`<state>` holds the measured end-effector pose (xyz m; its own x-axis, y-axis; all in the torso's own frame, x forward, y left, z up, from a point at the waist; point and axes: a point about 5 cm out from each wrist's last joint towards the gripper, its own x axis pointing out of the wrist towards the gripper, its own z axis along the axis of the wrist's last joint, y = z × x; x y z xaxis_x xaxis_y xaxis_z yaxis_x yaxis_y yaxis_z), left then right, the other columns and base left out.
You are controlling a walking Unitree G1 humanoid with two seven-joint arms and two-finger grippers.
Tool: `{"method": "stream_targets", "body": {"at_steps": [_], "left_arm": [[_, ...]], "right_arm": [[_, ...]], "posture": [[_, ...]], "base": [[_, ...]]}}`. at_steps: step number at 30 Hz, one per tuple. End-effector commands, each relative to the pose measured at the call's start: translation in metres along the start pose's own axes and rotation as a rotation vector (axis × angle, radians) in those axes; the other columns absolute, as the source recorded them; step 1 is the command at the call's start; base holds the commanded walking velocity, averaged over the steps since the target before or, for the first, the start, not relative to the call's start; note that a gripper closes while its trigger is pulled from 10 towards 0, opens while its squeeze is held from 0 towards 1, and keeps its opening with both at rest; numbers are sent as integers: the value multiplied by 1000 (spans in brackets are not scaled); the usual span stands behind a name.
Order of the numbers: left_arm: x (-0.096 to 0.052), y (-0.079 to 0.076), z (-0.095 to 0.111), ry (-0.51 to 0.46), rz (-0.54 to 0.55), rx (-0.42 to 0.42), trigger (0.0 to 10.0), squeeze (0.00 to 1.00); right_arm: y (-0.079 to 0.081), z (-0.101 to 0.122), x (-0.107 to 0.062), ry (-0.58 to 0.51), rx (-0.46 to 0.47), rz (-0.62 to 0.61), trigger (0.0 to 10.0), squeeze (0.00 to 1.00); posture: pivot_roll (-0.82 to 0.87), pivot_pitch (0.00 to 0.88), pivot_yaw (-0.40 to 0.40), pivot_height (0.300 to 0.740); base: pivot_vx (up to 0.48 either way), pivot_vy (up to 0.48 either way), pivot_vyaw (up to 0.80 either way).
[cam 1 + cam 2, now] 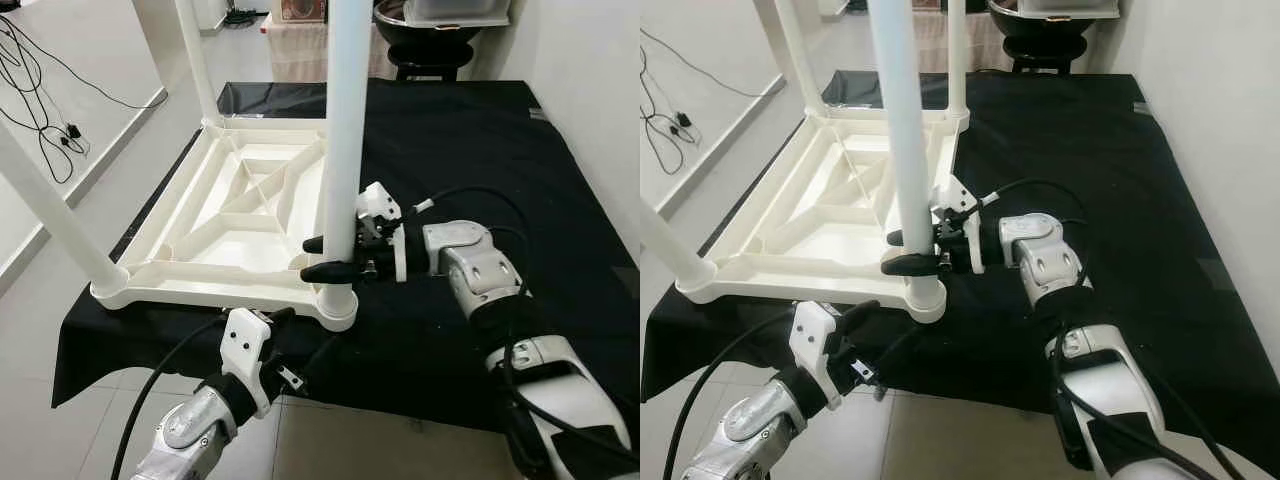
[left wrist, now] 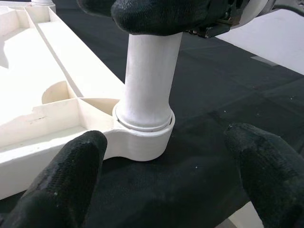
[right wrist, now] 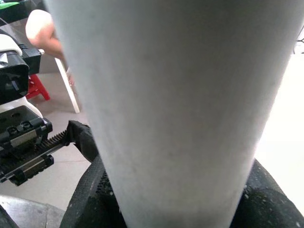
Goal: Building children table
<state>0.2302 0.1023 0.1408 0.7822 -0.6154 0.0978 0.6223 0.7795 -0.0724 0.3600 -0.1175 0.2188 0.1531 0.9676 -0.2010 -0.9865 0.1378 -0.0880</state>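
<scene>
Currently the white tabletop [image 1: 240,215] lies upside down on a black cloth [image 1: 470,150] spread over a work table, ribbed underside facing up. White legs stand upright in its corner sockets; the near-right leg [image 1: 345,130] sits in the socket [image 1: 338,305] at the corner closest to the robot.

Right tool [image 1: 322,257]: clamped on the near-right leg just above the socket, one black finger on each side of the tube. Right wrist view shows the leg [image 3: 161,104] pressed between the pads.

Left tool [image 1: 855,320]: low, just in front of the same corner, at the cloth's near edge, touching nothing. Left wrist view shows its fingers [image 2: 61,185] spread wide apart, with the socket [image 2: 142,137] and leg base between them at some distance.

Near-left leg [image 1: 50,215] leans outward toward the left. Black cables [image 1: 35,95] hang against the white wall at far left.
</scene>
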Motion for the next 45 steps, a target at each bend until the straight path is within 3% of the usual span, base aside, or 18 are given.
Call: {"method": "stream_targets", "body": {"at_steps": [1, 4, 5, 6, 7, 8, 9, 11, 12, 13, 16, 20, 21, 23, 24, 35, 44, 45], "left_arm": [[-3, -1, -2, 10, 7, 0, 10000, 0], [-3, -1, -2, 10, 6, -1, 10000, 0], [-5, 0, -3, 13, 6, 1, 10000, 0], [-5, 0, -3, 13, 6, 1, 10000, 0], [-5, 0, -3, 16, 7, 3, 10000, 0], [-5, 0, -3, 16, 7, 3, 10000, 0], [-5, 1, -2, 17, 8, 7, 10000, 0], [-5, 1, -2, 17, 8, 7, 10000, 0], [-6, 3, -3, 22, 10, 13, 10000, 0], [-5, 7, -3, 24, 8, 8, 10000, 0], [-1, 10, -5, 32, -12, 15, 10000, 0], [0, 10, -5, 34, -17, 17, 10000, 0], [0, 12, -5, 29, 1, 22, 10000, 0], [0, 14, -5, 24, 17, 25, 10000, 0], [0, 15, -5, 20, 26, 26, 10000, 0], [3, 14, -3, 12, 19, 30, 10000, 0], [3, 19, -1, 10, 69, 56, 10000, 0], [2, 22, -1, 22, 98, 80, 10000, 0]], "right_arm": [[0, -14, -7, -32, 44, -71, 0, 0], [0, -25, -14, -13, 67, -205, 0, 0], [4, -50, -16, 29, 166, -574, 0, 0], [4, -50, -16, 29, 166, -574, 0, 0], [9, -62, -18, 58, 227, -767, 0, 0], [9, -62, -18, 58, 227, -767, 0, 0], [46, -84, -8, 127, 311, -860, 0, 0], [46, -84, -8, 127, 311, -860, 0, 0], [73, -92, 0, 165, 332, -901, 0, 0], [76, -87, 5, 146, 321, -905, 0, 0], [60, -80, 21, 109, 275, -852, 0, 0], [54, -77, 25, 94, 270, -843, 0, 0], [53, -75, 32, 94, 273, -839, 10000, 0], [51, -71, 37, 82, 272, -839, 10000, 0], [52, -66, 38, 66, 275, -857, 10000, 1000], [52, -47, 27, -63, 251, -788, 10000, 1000], [77, -54, 13, -97, 249, -732, 10000, 1000], [97, -64, -3, -95, 273, -692, 10000, 314]], "posture": [[54, 141, 19, 740], [50, 146, 15, 740], [58, 140, -3, 740], [58, 140, -3, 740], [58, 140, -3, 740], [58, 140, -3, 740], [74, 140, 14, 740], [74, 140, 14, 740], [39, 134, 41, 740], [37, 109, 50, 740], [50, 97, 43, 740], [51, 96, 42, 740], [61, 90, 42, 740], [59, 91, 40, 740], [59, 91, 40, 740], [24, 103, 37, 740], [-3, 117, 38, 740], [-11, 120, 45, 740]], "base": [[0, 0, 0], [0, 0, 0], [0, 0, 0], [0, 0, 0], [0, 0, 0], [0, 0, 0], [0, 0, 0], [0, 0, 0], [0, 0, 0], [0, 0, 0], [0, 0, 0], [0, 0, 0], [0, 0, 0], [0, 0, 0], [0, 0, 0], [0, 0, 0], [0, 0, 0], [0, 0, 0]]}}
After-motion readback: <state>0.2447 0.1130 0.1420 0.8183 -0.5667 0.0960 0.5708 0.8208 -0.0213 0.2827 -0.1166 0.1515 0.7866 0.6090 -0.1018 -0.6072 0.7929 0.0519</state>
